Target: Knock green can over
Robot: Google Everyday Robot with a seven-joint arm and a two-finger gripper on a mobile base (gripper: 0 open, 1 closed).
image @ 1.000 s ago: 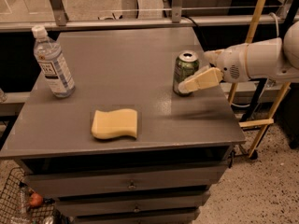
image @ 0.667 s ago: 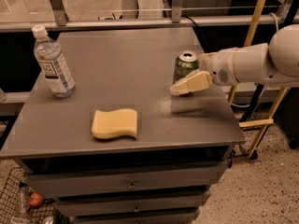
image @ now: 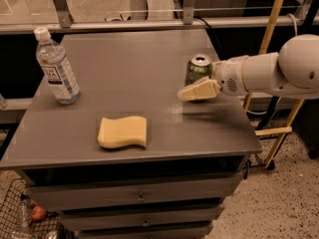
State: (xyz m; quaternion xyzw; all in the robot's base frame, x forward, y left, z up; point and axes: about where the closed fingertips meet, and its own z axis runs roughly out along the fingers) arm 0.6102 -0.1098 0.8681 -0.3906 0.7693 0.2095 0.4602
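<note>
The green can (image: 198, 69) stands upright near the right edge of the grey table (image: 124, 73), silver top showing. My gripper (image: 192, 92) reaches in from the right on a white arm. One pale finger sits low in front of the can, at its base, pointing left, and the other is behind the can. The front one overlaps the can's lower part in the view, and I cannot tell whether they touch it.
A clear plastic water bottle (image: 56, 66) stands at the table's left. A yellow sponge (image: 123, 132) lies near the front middle. Drawers sit under the tabletop. A yellow frame (image: 271, 59) stands right of the table. A wire basket (image: 22, 218) is on the floor at lower left.
The gripper has slid left around the can. The can still stands upright in the same spot.
</note>
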